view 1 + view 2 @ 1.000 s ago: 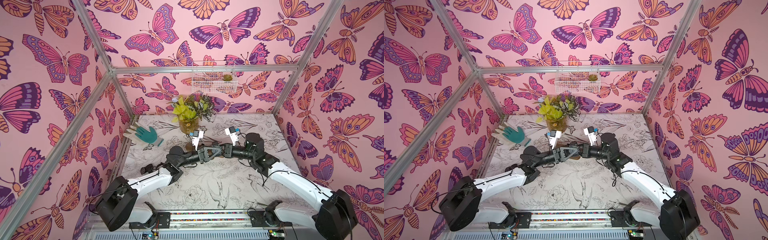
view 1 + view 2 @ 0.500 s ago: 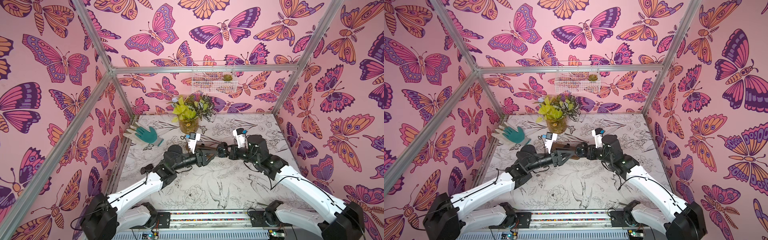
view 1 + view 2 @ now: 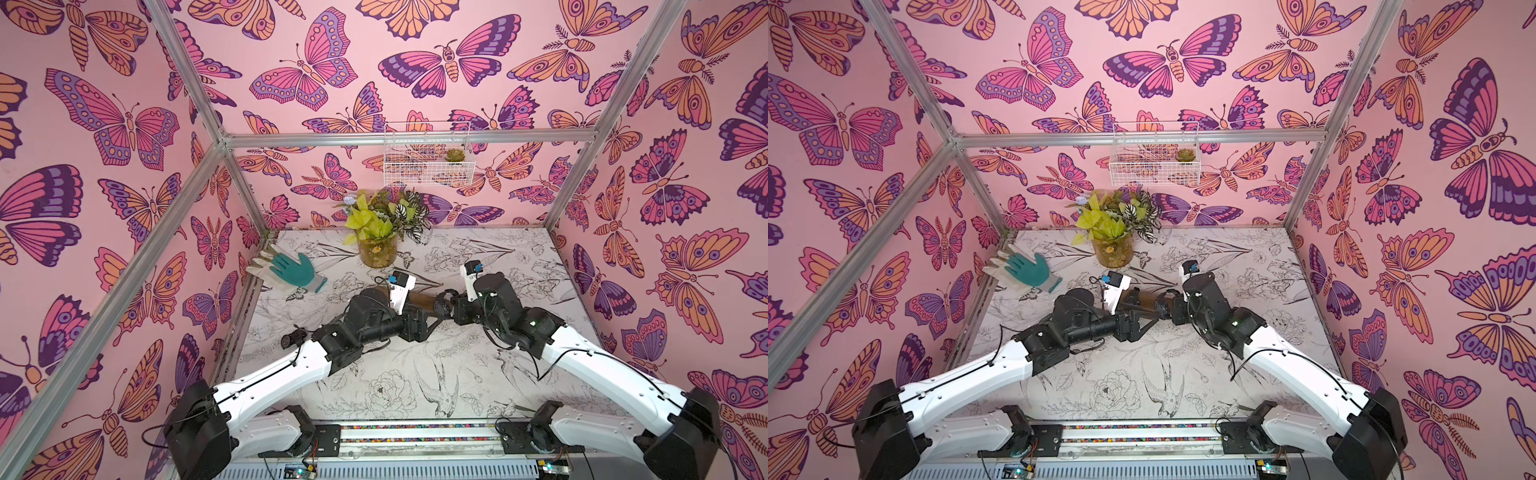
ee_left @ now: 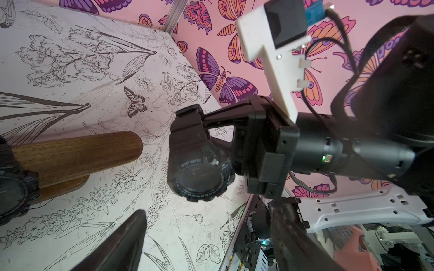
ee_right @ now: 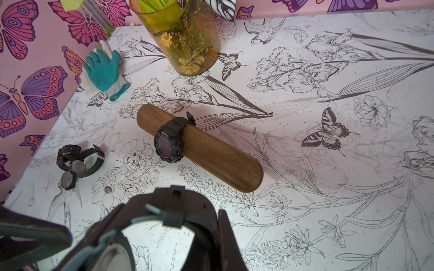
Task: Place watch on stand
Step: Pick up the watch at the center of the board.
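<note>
The right gripper was clamped shut on the strap of the black watch, holding it in the air above the table. The watch's round face was turned toward the left gripper. In both top views it hung just off the 3 o'clock end of the stand, and the left wrist view showed a clear gap between the two.

The stand stood near the middle of the table, a little toward 12 o'clock. Its bar ran from 9 to 3 o'clock on its smaller oval base. A mounted watch was already wrapped around the bar, nearer the 9 o'clock end.

The left gripper was wide open and held nothing. Its fingers were spread below the held watch, and whether they touched it could not be told.

Two spare watches lay tangled together on the table, roughly at 8 o'clock from the stand. A teal glove lay at the 10 o'clock corner. A vase of leafy plants stood at 12 o'clock by the back wall, with a white wire basket hung on the wall above it.
</note>
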